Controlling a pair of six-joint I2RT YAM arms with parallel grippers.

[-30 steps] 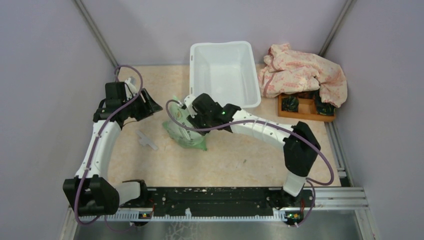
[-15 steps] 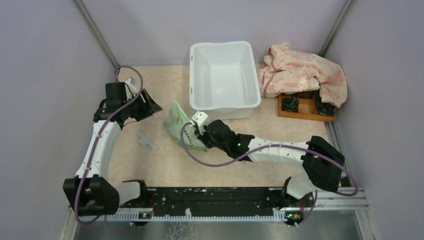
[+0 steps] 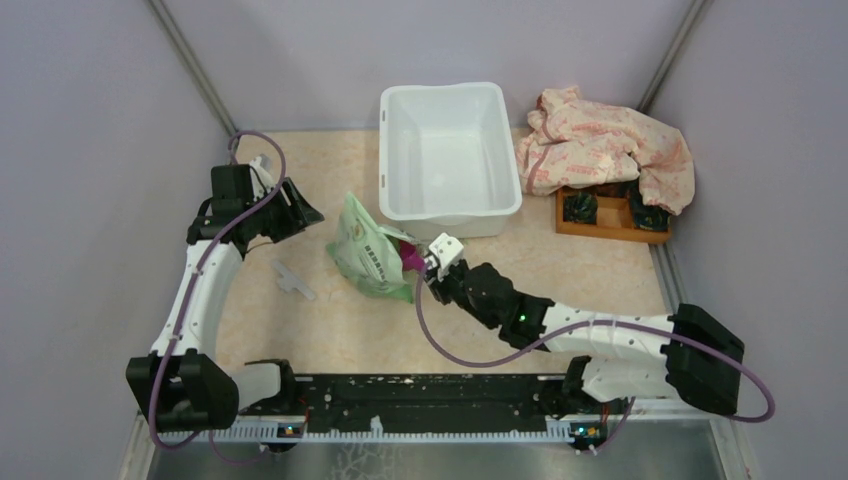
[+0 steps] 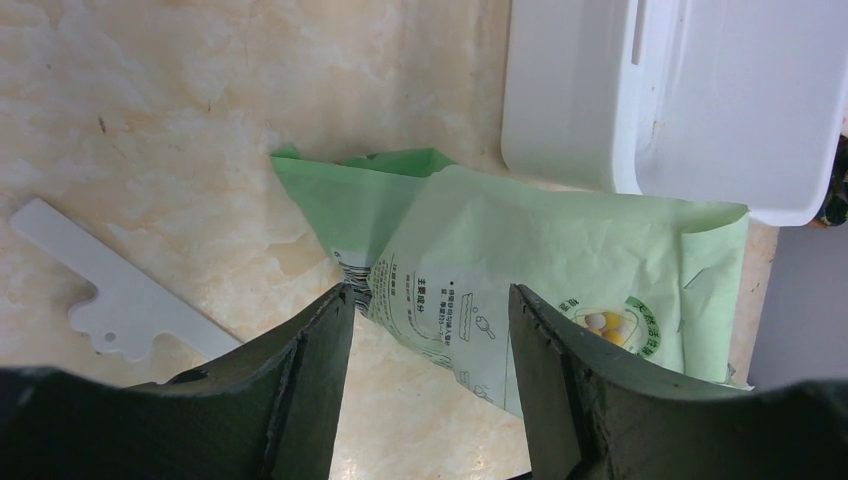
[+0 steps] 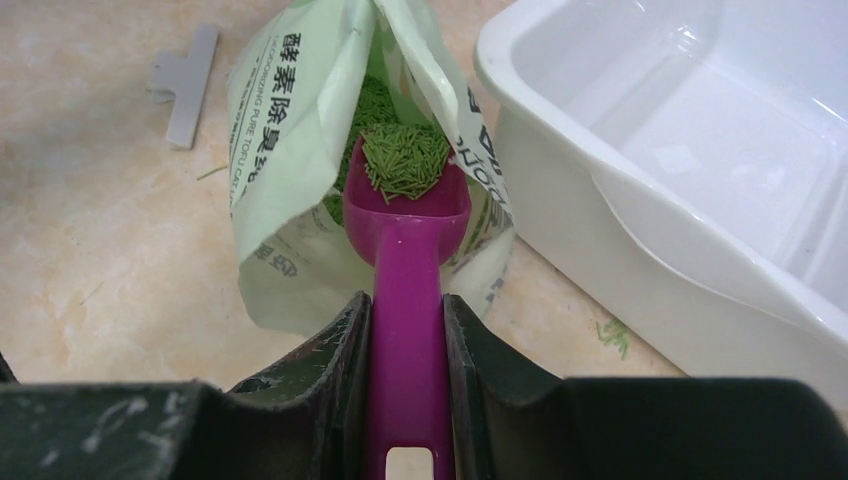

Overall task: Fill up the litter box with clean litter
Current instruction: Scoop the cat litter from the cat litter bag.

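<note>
- The right arm lies low from its base at the lower right of the top view, reaching up and left towards the frame's middle. The right gripper (image 3: 433, 263) is clamped on the handle of a magenta scoop (image 5: 407, 215).
- The scoop's bowl sits in the open mouth of the litter bag (image 5: 290, 130), heaped with clean litter (image 5: 405, 160), thin green granules. More litter shows deeper inside the bag.
- The left arm bows up the left side. The left gripper (image 4: 430, 300) has its jaws spread and holds nothing, poised beside the bag's far end.
- A white clip (image 3: 293, 279) lies flat on the marbled table (image 3: 469, 338), left of the bag.
- A few green bits lie on the table at the foot of the litter box (image 5: 600, 130), which stands just right of the bag in the wrist view and above it in the top view.
- At upper right, a crumpled patterned cloth (image 3: 600, 150) partly covers a wooden tray (image 3: 610, 228).
- The bag reads "PURE TOFU CAT" beside Chinese characters; a barcode shows in the left wrist view.
</note>
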